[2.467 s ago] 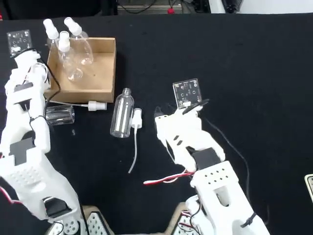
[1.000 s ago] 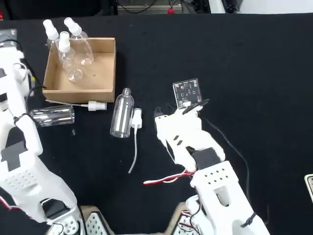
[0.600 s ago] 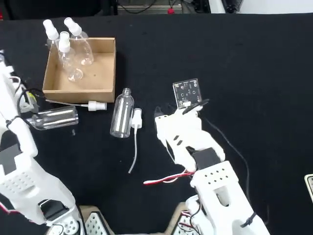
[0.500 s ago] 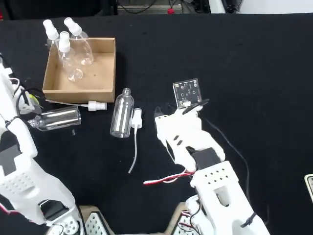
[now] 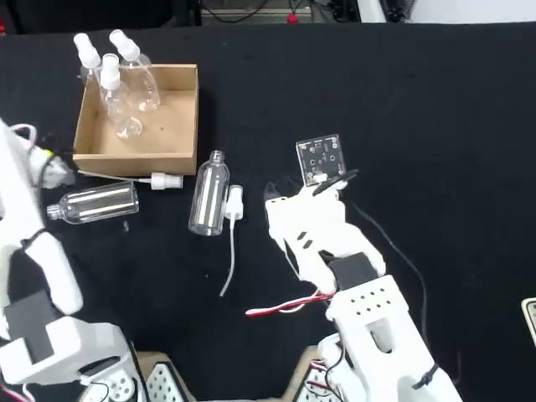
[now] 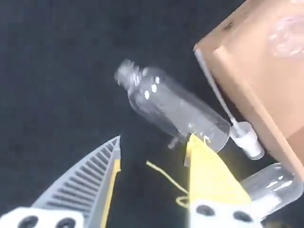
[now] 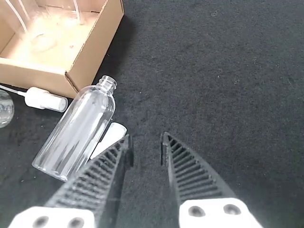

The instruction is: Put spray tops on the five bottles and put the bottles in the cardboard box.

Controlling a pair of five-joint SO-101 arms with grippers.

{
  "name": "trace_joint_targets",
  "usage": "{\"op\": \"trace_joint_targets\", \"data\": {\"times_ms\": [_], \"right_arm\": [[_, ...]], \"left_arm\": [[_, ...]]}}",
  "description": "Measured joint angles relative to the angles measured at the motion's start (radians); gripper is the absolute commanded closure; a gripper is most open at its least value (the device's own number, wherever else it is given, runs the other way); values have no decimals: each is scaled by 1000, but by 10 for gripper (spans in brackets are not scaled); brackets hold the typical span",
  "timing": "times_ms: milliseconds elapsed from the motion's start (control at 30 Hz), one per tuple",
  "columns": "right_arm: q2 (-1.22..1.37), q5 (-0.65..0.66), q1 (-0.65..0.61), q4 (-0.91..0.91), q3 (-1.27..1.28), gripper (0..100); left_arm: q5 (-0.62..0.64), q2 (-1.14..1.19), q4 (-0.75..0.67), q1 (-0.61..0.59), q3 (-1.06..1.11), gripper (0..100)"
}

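Observation:
Three bottles with spray tops (image 5: 117, 75) lean in the cardboard box (image 5: 182, 109). A capless bottle (image 5: 92, 203) lies on the table in front of the box, neck pointing left; it is also in the left wrist view (image 6: 175, 111). My left gripper (image 6: 154, 140) hangs open just above it, holding nothing. A second capless bottle (image 5: 209, 193) lies beside a loose spray top (image 5: 234, 205). Another spray top (image 5: 165, 180) lies by the box front. My right gripper (image 7: 146, 140) is slightly open, empty, next to that bottle (image 7: 78, 130).
The table is covered in black cloth (image 5: 402, 109), with free room to the right and behind. The spray top's thin tube (image 5: 229, 268) trails toward the front. A red-and-white cable (image 5: 285, 306) lies by the right arm's base.
My left arm swung back toward me, to just above the capless bottle. That bottle shifted slightly right and now lies fully exposed. The right arm kept still.

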Motion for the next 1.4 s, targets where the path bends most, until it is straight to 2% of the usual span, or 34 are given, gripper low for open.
{"op": "trace_joint_targets", "data": {"times_ms": [100,233,333,500,567,767,933,1100,1400], "right_arm": [[0,0,0,0,0,900],[0,0,0,0,0,900],[0,0,0,0,0,900],[0,0,0,0,0,900],[0,0,0,0,0,900],[0,0,0,0,0,900],[0,0,0,0,0,900],[0,0,0,0,0,900],[0,0,0,0,0,900]], "left_arm": [[158,0,-29,48,83,783],[169,-6,-57,114,138,781],[190,-6,-61,120,138,770],[244,-6,-61,126,141,606],[293,-6,-61,124,143,569],[520,-6,-61,71,160,601],[657,-6,-61,58,239,634],[680,-6,-63,58,282,634],[680,-6,-187,58,367,633]]}}
